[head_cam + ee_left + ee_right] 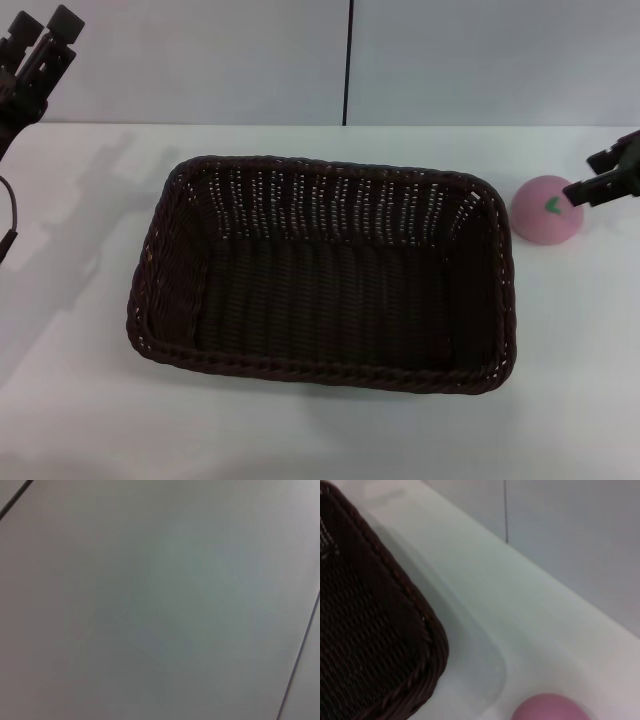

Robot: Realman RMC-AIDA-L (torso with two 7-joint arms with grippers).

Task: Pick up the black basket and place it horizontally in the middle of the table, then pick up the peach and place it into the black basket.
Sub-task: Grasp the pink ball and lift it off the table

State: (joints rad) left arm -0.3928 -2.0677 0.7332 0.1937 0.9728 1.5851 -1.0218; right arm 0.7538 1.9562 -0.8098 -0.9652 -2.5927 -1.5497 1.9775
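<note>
Black basket (325,275), a big rectangular tub of dark woven wicker with rounded corners, braided rim and sloping sides, lies lengthwise and empty on the white table (80,420), off to the left of the right gripper (612,175) and below and right of the raised left gripper (35,55). It looks stiff yet light; the thick rim on a long side seems the surest place to grip, though it appears already set where the task wants it. Between the basket's far right corner and the right gripper sits the peach (547,209), a small, smooth, matte pink ball with a green leaf mark on top. The right gripper's dark fingertips reach in from the edge of the head view, just over the fruit's far side, seemingly not closed on it; they are partly spread. The peach (550,708) looks light and firm but prone to roll, so a squeeze across its widest middle seems wisest. The left gripper idles high up, its fingers parted.
</note>
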